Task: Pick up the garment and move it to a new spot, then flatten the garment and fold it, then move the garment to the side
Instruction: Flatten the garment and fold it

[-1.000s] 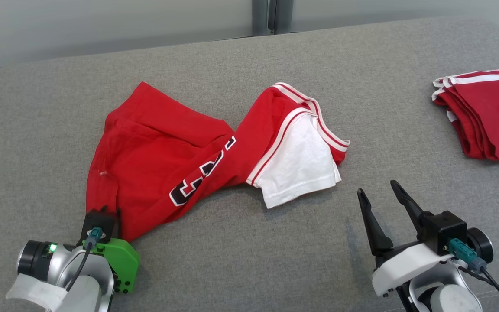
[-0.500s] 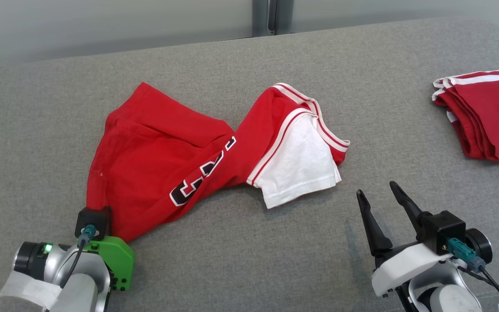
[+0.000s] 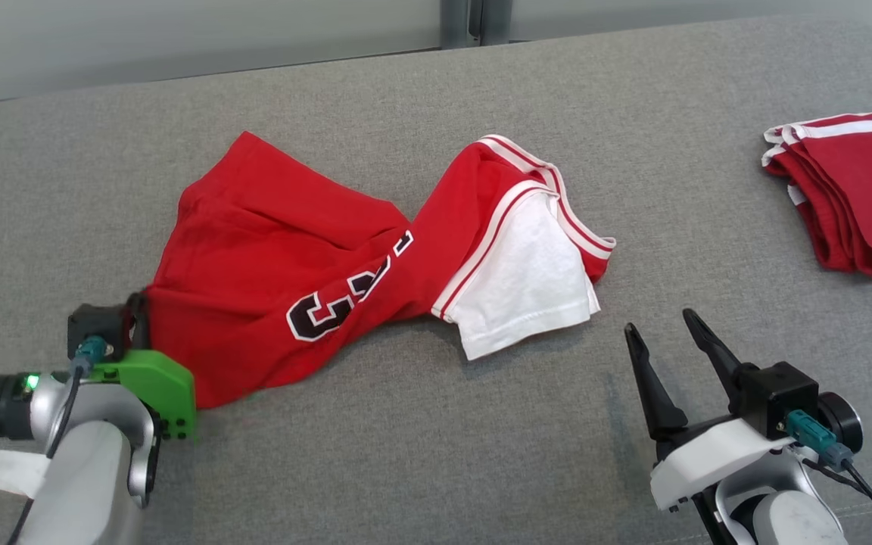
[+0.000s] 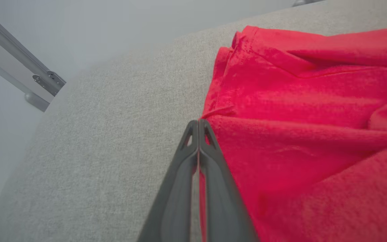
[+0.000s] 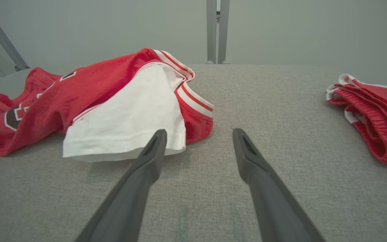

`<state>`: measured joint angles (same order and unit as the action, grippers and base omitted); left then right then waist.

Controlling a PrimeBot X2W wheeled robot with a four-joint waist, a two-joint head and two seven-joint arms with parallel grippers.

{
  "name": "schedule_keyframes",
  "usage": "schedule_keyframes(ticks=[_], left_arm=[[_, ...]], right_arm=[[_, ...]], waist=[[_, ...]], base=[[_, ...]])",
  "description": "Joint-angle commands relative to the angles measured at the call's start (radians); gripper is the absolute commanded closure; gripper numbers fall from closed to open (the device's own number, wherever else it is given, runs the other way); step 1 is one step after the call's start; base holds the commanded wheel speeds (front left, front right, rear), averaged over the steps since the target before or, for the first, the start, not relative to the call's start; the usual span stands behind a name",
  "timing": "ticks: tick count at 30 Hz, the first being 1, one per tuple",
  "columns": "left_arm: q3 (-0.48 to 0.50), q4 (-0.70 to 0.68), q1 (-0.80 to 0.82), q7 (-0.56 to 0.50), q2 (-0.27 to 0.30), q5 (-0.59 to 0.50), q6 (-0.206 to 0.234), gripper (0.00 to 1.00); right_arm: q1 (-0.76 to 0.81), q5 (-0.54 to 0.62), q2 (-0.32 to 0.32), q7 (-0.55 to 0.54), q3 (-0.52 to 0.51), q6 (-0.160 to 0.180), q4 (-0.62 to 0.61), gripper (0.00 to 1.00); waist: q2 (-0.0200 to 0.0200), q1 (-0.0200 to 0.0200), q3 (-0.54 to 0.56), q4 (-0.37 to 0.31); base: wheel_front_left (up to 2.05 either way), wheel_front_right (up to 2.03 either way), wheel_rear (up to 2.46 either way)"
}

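The garment is a red T-shirt with a white sleeve and black-and-white letters, lying crumpled on the grey padded surface. My left gripper sits at its lower left edge, shut on the red hem. In the left wrist view the garment fills the right side. There my left gripper has its fingers pressed together, with a sliver of red cloth between them. My right gripper stands open to the right of the white sleeve, holding nothing. In the right wrist view it is just short of the garment.
A folded red garment with white stripes lies at the far right, also seen in the right wrist view. A pale wall with a metal post runs behind the surface's far edge.
My left gripper has shut on the garment's lower left edge and moved left and away from me, dragging that corner with it. The head camera shifted slightly. My right gripper stayed put.
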<state>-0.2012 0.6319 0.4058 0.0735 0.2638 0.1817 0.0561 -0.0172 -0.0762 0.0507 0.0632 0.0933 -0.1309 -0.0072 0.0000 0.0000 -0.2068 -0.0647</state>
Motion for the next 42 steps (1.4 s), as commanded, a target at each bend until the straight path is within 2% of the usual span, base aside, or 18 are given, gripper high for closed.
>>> schedule_keyframes(ticks=[1, 15, 25, 42], left_arm=[[0.006, -0.009, 0.044, 0.006, 0.011, 0.003, 0.003, 1.00], [0.015, 0.023, 0.344, -0.018, 0.079, -0.011, -0.011, 1.00], [-0.003, 0.107, 0.489, 0.023, 0.109, -0.031, -0.021, 1.00], [-0.054, 0.254, 0.671, 0.155, 0.048, -0.039, -0.033, 1.00]], right_arm=[[-0.015, -0.004, 0.000, 0.005, 0.001, 0.000, -0.009, 0.00], [-0.071, 0.010, 0.000, 0.011, 0.028, 0.000, -0.029, 0.00], [-0.093, 0.026, 0.001, 0.004, 0.051, 0.000, -0.031, 0.00], [-0.095, 0.028, 0.017, -0.023, 0.101, 0.000, -0.030, 0.00]], waist=[[0.0000, 0.0000, -0.024, 0.001], [0.0000, 0.0000, -0.177, -0.061], [0.0000, 0.0000, -0.217, -0.106], [0.0000, 0.0000, -0.225, -0.147]], base=[[0.00, 0.00, 0.00], [0.00, 0.00, 0.00], [0.00, 0.00, 0.00], [0.00, 0.00, 0.00]])
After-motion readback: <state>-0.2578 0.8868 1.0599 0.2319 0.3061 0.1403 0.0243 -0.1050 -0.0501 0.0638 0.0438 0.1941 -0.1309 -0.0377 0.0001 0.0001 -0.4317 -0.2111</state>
